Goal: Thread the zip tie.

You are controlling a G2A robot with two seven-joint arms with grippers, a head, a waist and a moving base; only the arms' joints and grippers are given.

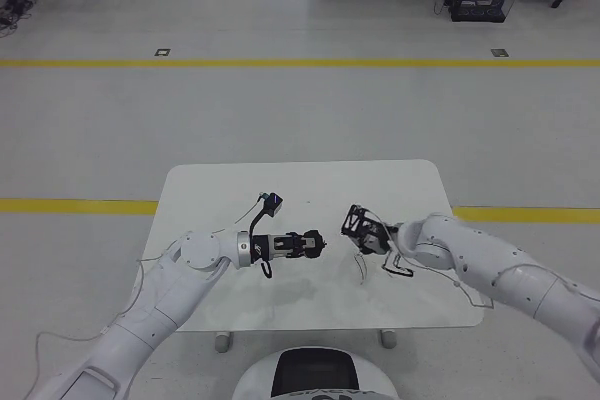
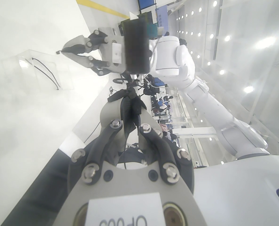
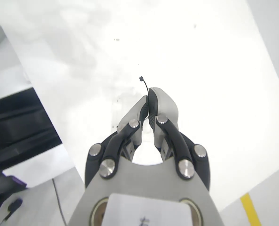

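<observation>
Right gripper clamps zip tie, head poking past its tips. Left gripper pinched shut on black strip, nearby.

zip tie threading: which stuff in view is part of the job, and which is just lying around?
Job:
- zip tie, pinched near its head by the right gripper
- left gripper, shut, pointing toward the right one

Lying about:
- spare ties in a clear tray
- table under it all
</observation>
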